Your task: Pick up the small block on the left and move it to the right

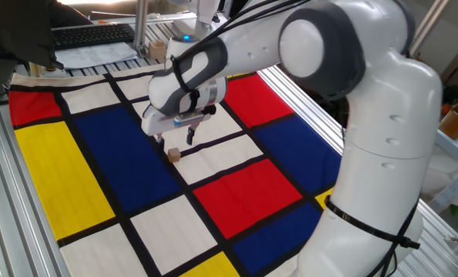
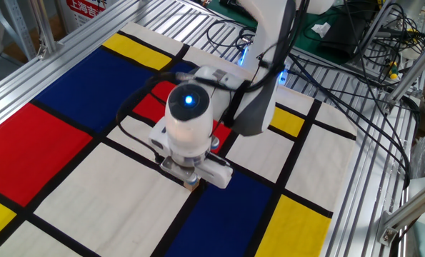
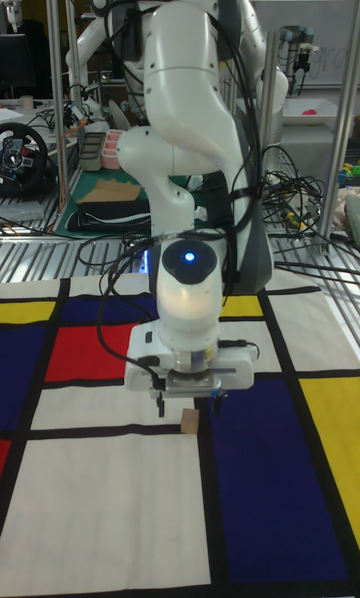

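The small block (image 1: pixel 173 155) is a tiny light-tan wooden cube resting on the black line between a blue and a white patch of the cloth. It also shows in the tall fixed view as the small block (image 3: pixel 189 418). My gripper (image 1: pixel 175 139) hangs just above it, open, with a finger on either side and nothing held. In the tall fixed view the gripper (image 3: pixel 187 401) stands directly over the cube with a small gap. From the other fixed view the arm's hand (image 2: pixel 191 135) hides most of the fingers, and only a tan edge of the small block (image 2: pixel 191 184) peeks out.
A cloth (image 1: pixel 51 169) of red, blue, yellow and white rectangles covers the table. A keyboard (image 1: pixel 90 35) and a pale box-like object (image 1: pixel 158 51) lie beyond its far edge. Cables (image 2: pixel 355 86) and aluminium rails (image 2: pixel 383 157) run along one side.
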